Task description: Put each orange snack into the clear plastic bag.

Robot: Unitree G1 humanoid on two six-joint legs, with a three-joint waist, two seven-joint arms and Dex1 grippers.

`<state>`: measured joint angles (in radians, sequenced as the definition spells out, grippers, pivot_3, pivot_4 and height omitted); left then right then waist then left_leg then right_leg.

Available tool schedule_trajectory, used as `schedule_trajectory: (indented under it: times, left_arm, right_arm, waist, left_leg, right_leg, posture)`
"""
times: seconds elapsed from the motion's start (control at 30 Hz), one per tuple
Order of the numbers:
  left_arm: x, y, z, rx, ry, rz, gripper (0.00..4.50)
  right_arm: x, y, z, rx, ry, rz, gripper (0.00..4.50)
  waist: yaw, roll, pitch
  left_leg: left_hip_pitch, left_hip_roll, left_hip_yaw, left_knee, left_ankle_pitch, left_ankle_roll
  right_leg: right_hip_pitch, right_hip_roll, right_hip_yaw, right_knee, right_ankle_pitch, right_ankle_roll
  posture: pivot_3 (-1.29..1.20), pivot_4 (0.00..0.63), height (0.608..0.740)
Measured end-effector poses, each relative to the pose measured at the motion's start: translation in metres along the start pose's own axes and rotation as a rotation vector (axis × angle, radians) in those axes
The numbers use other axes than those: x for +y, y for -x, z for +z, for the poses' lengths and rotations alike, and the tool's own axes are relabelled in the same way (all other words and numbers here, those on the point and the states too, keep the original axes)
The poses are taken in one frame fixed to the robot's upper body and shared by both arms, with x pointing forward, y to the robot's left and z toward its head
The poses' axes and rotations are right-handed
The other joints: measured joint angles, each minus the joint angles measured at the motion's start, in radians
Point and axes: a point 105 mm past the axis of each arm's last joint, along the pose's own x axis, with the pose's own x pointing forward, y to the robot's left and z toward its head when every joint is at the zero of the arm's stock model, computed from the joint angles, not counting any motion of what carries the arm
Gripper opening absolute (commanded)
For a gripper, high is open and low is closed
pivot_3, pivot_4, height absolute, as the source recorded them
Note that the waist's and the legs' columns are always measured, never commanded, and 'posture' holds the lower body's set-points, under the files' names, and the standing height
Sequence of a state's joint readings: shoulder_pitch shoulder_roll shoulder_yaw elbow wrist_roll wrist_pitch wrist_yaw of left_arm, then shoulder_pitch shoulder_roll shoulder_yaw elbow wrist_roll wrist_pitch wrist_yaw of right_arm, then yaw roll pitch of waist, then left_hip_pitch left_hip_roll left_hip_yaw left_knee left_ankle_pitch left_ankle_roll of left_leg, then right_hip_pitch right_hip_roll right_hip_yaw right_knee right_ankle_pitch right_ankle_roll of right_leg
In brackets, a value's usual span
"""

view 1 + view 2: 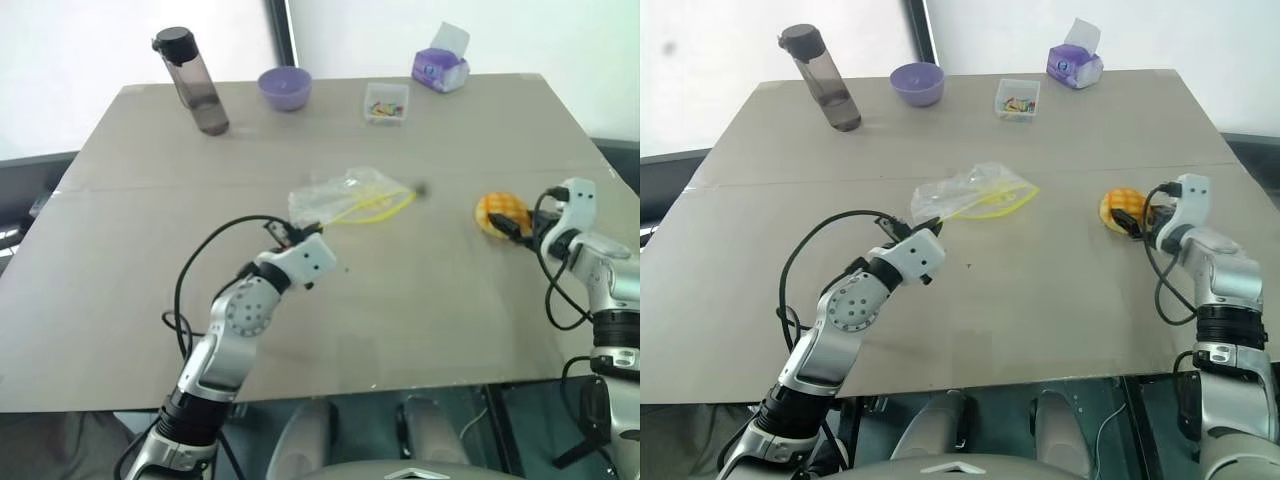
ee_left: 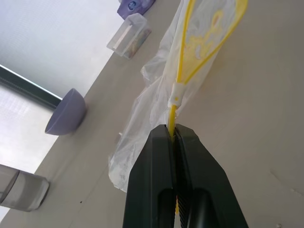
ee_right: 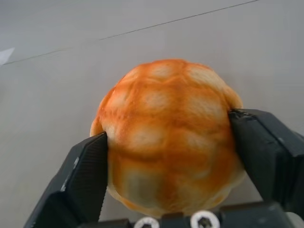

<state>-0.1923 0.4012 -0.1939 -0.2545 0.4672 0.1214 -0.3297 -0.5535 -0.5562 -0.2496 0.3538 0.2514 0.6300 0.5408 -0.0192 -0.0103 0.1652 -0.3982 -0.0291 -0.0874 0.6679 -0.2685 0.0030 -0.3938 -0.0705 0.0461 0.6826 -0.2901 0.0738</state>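
Two grippers work over the table (image 1: pixel 420 300) in the head view: the orange snack (image 1: pixel 500 213) sits at the right gripper (image 1: pixel 518 228), right of the clear plastic bag (image 1: pixel 345 197). Left wrist view: the left gripper (image 2: pixel 174 134) pinches the bag's yellow seal strip (image 2: pixel 183 64). Right wrist view: both fingers (image 3: pixel 85 171) press the bun's sides.

Lab-like room, plain test table (image 1: pixel 420 300), bright window (image 1: pixel 120 40)

A flat grey-brown table (image 1: pixel 430 330) carries a faint seam line across its width. Beyond its far edge stands a bright white wall (image 1: pixel 520 30), split by a dark vertical post (image 1: pixel 283 35). Dark floor (image 1: pixel 20 180) shows past the table's sides. Lighting is even and diffuse.
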Motion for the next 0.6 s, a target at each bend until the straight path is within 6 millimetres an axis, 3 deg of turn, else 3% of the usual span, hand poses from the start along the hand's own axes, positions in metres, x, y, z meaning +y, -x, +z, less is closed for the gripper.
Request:
schedule_trajectory:
  times: [0.23, 0.47, 0.6]
  left_arm:
    - [0.000, 0.000, 0.000, -0.003, 0.013, 0.001, 0.00]
    - [-0.004, -0.002, -0.008, 0.022, 0.049, -0.003, 0.00]
    - [-0.003, -0.005, -0.008, 0.021, 0.045, -0.003, 0.00]
  right_arm:
    - [0.008, 0.003, -0.005, 0.011, 0.106, 0.043, 0.32]
    - [0.021, 0.001, -0.002, -0.035, 0.041, 0.081, 0.32]
    - [0.055, 0.007, 0.012, -0.068, -0.025, 0.276, 0.32]
  waist:
    - [0.004, 0.000, 0.000]
    - [-0.003, 0.000, 0.000]
    - [0.000, 0.001, 0.000]
  left_leg:
    - [0.000, 0.000, -0.001, 0.000, 0.000, 0.000]
    - [0.001, 0.000, 0.000, 0.000, 0.000, 0.000]
    - [-0.001, 0.000, 0.000, 0.000, 0.000, 0.000]
  right_leg:
    - [0.001, 0.000, 0.000, 0.000, 0.000, 0.000]
    - [0.001, 0.000, 0.000, 0.000, 0.000, 0.000]
    - [-0.001, 0.000, 0.000, 0.000, 0.000, 0.000]
  posture:
    - [0.00, 0.150, 0.740]
    - [0.00, 0.150, 0.740]
    - [0.00, 0.150, 0.740]
